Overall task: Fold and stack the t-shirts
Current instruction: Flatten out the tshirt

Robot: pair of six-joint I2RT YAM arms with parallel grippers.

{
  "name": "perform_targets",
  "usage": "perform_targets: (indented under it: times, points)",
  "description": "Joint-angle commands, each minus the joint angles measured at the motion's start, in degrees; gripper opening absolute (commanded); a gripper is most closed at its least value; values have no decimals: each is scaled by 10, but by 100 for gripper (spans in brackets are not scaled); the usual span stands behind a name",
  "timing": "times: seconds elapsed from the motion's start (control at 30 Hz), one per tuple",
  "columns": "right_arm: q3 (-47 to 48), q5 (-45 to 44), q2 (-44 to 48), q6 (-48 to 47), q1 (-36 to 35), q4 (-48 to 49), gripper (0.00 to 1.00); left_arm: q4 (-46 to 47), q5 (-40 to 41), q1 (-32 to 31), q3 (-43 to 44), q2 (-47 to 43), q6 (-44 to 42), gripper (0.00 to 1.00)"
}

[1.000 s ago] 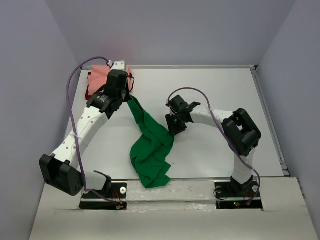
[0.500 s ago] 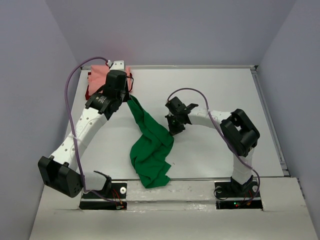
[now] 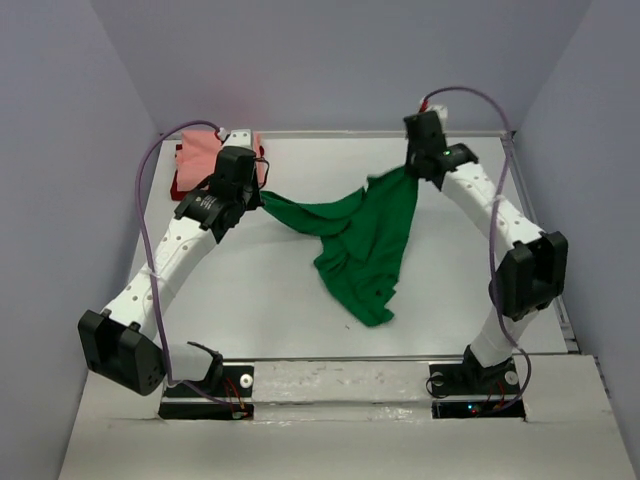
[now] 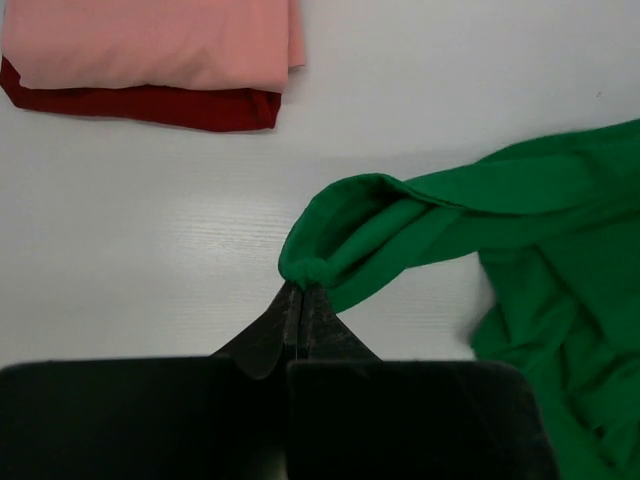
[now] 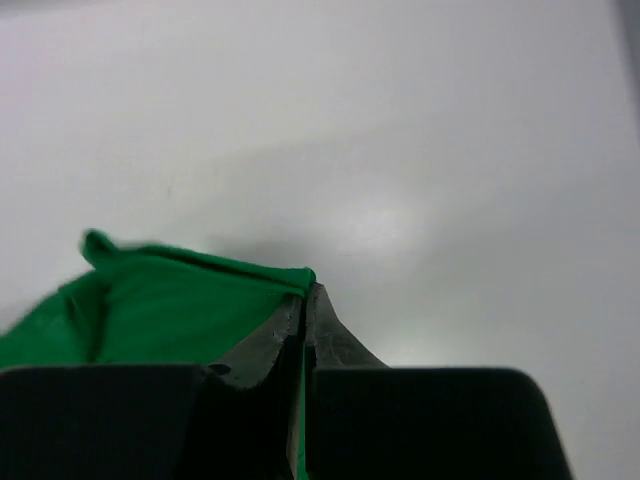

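Green cotton t-shirt (image 3: pixel 365 245): centre frame, stretched between your grippers.
Left gripper (image 4: pixel 301 290): fingers pinching its left end.
Right gripper (image 5: pixel 305 290): fingers pinching its upper-right corner.
Salmon-pink folded shirt (image 4: pixel 150 40): atop dark red shirt (image 4: pixel 150 105), upper left.

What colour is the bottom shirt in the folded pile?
The bottom shirt is dark red; the left wrist view shows it best.

plain lavender walls (image 3: pixel 330 60) enclose white table (image 3: pixel 300 290).
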State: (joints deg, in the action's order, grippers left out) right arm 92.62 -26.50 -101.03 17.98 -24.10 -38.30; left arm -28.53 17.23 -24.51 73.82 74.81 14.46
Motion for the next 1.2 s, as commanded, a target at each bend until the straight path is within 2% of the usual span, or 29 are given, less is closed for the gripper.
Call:
perform_targets:
  times: [0.0, 0.1, 0.2, 0.33, 0.37, 0.43, 0.47, 0.57, 0.63, 0.67, 0.73, 0.87, 0.93, 1.03, 1.17]
  points:
    - [189, -10, 38, -108, 65, -47, 0, 20, -14, 0, 10, -17, 12, 0]
    - [285, 32, 28, -145, 84, -84, 0, 23, -34, 1, 24, -10, 13, 0]
    - [366, 34, 27, -149, 84, -139, 0, 17, -57, -3, 48, -18, 12, 0]
    - [352, 37, 102, -136, 84, -136, 0, 17, -69, -4, 48, -66, 6, 0]
    - [340, 28, 118, -132, 84, -138, 0, 12, -70, -4, 45, -86, 7, 0]
    - [324, -19, 171, -140, 41, -142, 0, 0, -77, -4, 45, -105, 11, 0]
    - [322, -74, 186, -141, 28, -148, 0, -11, -96, -4, 46, -124, 14, 0]
    - [326, -163, 243, -145, -14, -164, 0, -32, -105, -18, 49, -160, 33, 0]
    - [336, -217, 273, -151, -51, -172, 0, -67, -64, -47, 70, -170, 40, 0]
    - [349, -230, 279, -153, -58, -184, 0, -82, -10, -61, 92, -170, 42, 0]
    - [347, -235, 293, -154, -58, -182, 0, -108, 40, -88, 118, -168, 43, 0]
    - [298, -252, 330, -208, -58, -110, 0, -113, 120, -90, 159, -151, 15, 0]
    - [281, -276, 319, -243, -58, -53, 0, -115, 147, -86, 192, -108, 4, 0]
    - [302, -270, 250, -297, -58, -19, 0, -105, 122, -61, 243, -36, 0, 0]
    - [395, -150, 160, -291, 51, -15, 0, -72, 51, 22, 275, 41, -21, 0]
